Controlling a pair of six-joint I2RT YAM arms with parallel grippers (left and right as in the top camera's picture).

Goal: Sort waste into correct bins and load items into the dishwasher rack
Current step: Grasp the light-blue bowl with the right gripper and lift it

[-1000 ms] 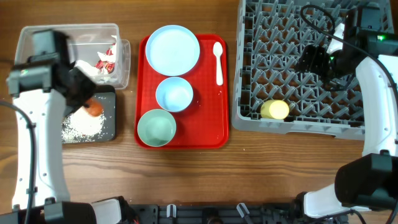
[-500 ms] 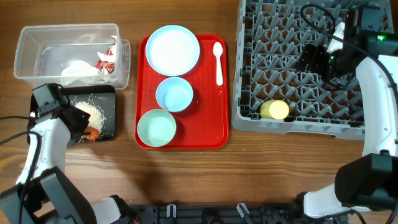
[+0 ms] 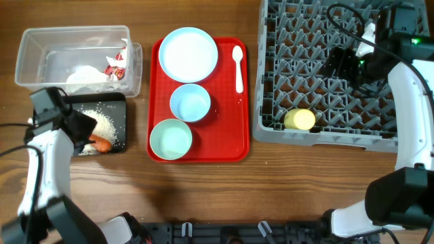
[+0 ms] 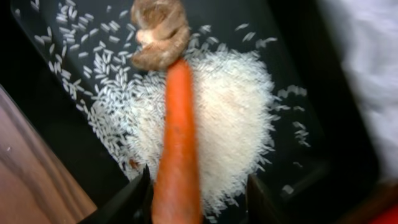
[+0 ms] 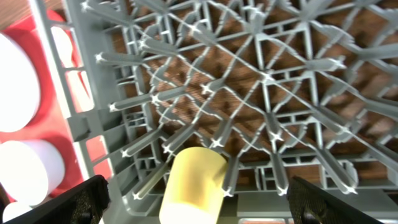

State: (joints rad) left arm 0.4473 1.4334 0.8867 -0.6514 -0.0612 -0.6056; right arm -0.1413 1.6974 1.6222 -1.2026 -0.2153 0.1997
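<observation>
Left arm (image 3: 46,159) crouches over the black tray's (image 3: 121,143) front edge, left gripper (image 4: 198,188) parted astride the carrot (image 4: 177,143) on rice (image 4: 236,118); right gripper (image 5: 199,196) gapes above the rack's (image 3: 325,137) yellow cup (image 3: 299,120).

Flat red tray (image 3: 227,129) on a seemingly wooden table (image 3: 203,193).

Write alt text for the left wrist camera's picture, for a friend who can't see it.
An orange carrot lies on a heap of white rice grains in a black tray, a small brown food bit touching its far end. Two dark fingers flank its near end, spread apart.
</observation>
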